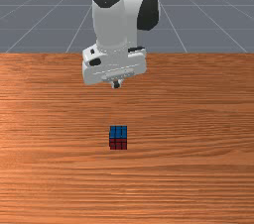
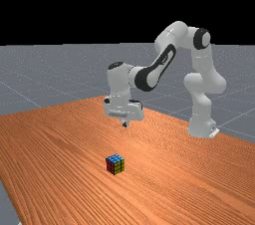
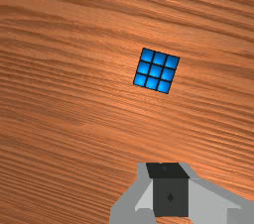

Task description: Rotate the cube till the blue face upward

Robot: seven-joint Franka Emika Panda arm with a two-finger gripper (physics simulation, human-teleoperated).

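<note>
High over the table, the gripper point(image 1: 116, 84) hangs on the arm side of the cube point(image 1: 118, 138), not touching it. Its fingers are together with nothing between them. In the far view the gripper point(image 2: 125, 124) is above the cube point(image 2: 115, 164), which rests flat with blue on top, red on one side and yellow on the side toward the far view's right. The front view shows the blue top and the red side facing the camera. In the wrist view the blue face of the cube point(image 3: 156, 70) lies beyond the shut gripper point(image 3: 167, 170).
The orange-brown wooden table point(image 1: 198, 168) surrounds the cube on all sides. The arm's base stands at the far view's right, by the table's edge, and the arm reaches over the table from there.
</note>
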